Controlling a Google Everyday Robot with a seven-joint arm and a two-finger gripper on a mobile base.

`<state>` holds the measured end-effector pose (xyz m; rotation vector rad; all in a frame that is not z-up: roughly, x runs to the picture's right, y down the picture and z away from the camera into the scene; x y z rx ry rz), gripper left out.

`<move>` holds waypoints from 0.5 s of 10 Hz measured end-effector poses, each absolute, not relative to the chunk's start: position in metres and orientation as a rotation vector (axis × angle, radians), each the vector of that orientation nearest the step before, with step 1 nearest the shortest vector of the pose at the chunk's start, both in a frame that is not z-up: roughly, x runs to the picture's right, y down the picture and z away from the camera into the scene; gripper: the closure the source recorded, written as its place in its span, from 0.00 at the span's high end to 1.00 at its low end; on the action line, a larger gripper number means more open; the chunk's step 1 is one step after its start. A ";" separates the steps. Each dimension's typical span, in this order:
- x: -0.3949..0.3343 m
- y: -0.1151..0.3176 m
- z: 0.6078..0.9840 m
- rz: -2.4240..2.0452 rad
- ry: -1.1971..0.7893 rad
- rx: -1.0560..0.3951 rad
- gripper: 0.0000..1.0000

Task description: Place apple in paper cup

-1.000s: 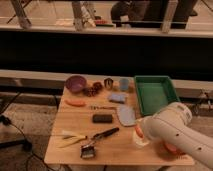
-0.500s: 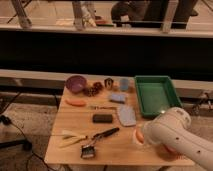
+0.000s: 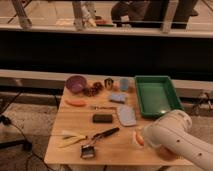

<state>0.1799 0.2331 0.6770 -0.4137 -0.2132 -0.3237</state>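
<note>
While the gripper (image 3: 146, 138) hangs at the paper cup (image 3: 134, 137), near right, its grip is unreadable. Apple (image 3: 140, 139) shows at the cup; release likely pending.

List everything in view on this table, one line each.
table: one, light wood, centre of view.
bowl: one, purple, back left.
metal cup: one, dark and shiny, back middle.
light-blue cup: one, just right of the metal cup.
tray: one, green, back right.
carrot: one, orange, left side.
black block: one, middle.
brush: one, dark, front middle.
apple: one, orange-red, front right, at the arm's tip.
paper cup: one, pale, by the apple, partly hidden.
arm: one, white, front right corner.
claw: one, at the arm's tip by the apple, mostly hidden.
</note>
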 end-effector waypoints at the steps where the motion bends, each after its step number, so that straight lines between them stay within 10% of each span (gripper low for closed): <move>1: 0.180 0.231 0.676 -0.326 -0.211 -0.410 0.10; 5: 0.171 0.220 0.672 -0.328 -0.226 -0.382 0.49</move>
